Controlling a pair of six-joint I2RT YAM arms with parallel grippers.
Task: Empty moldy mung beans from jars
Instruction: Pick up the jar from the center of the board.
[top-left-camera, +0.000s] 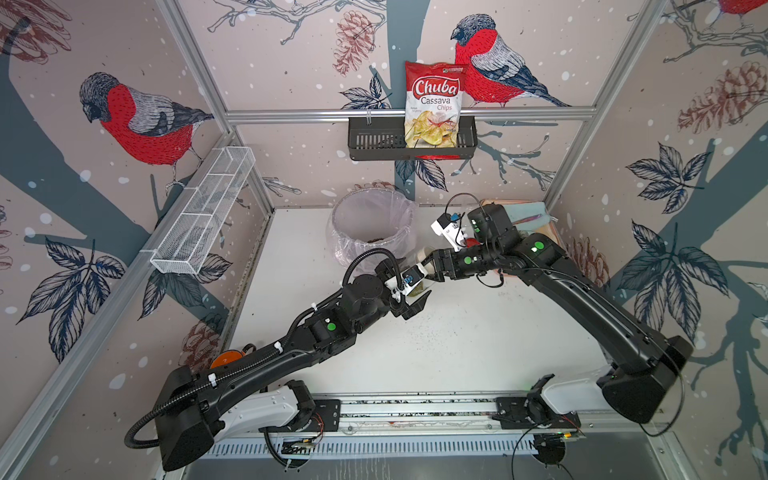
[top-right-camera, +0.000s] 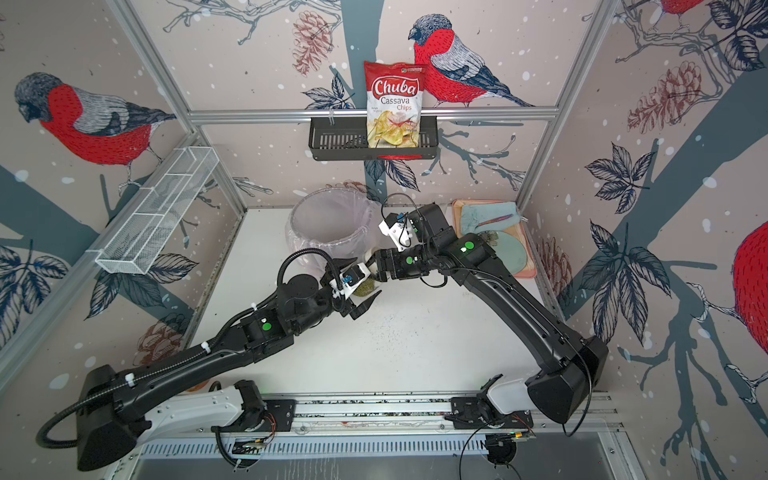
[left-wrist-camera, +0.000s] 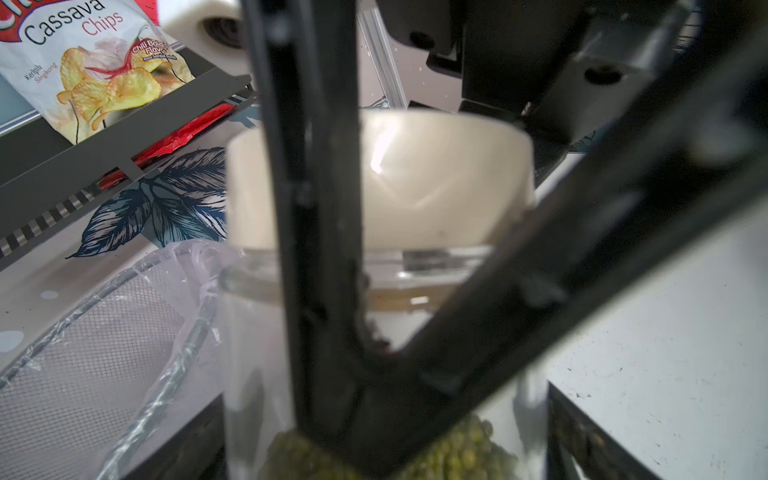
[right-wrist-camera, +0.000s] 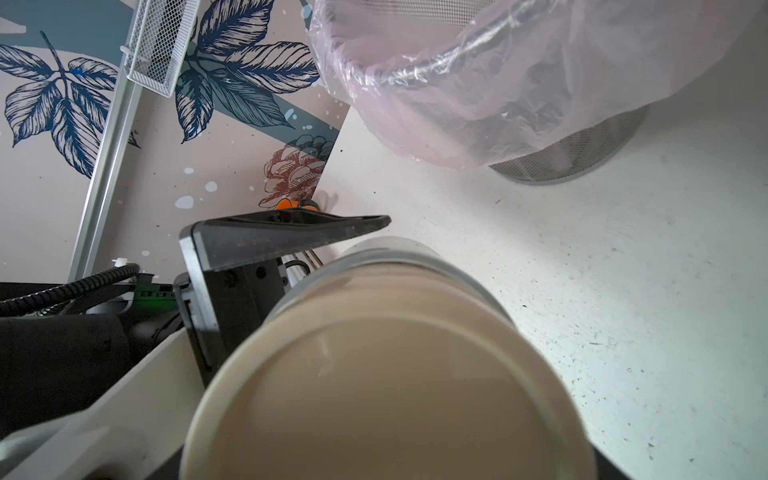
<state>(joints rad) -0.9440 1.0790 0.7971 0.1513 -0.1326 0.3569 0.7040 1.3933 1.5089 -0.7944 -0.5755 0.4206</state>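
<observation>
My guess is the job is only partly done. A dark patch (top-left-camera: 377, 240), perhaps beans, lies deep in the grey mesh bin with the crinkly clear liner (top-left-camera: 353, 212) at the far side of the speckled white table (top-left-camera: 478, 340). Just near of it, the small clear cylindrical jar (top-left-camera: 419, 287) has its smooth beige round lid (left-wrist-camera: 382, 183) on. The left gripper (top-right-camera: 368, 277) surrounds the glassy body with its jaws wide, the right gripper (top-left-camera: 430, 266) grasps the lid, and the tiny olive-green mung beans (left-wrist-camera: 457, 453) are heaped inside.

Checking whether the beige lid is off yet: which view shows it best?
Left wrist view: the beige lid sits side-on atop the jar neck, its lower edge visible. Right wrist view shows only its top face; in both top views it's a sliver.
</observation>
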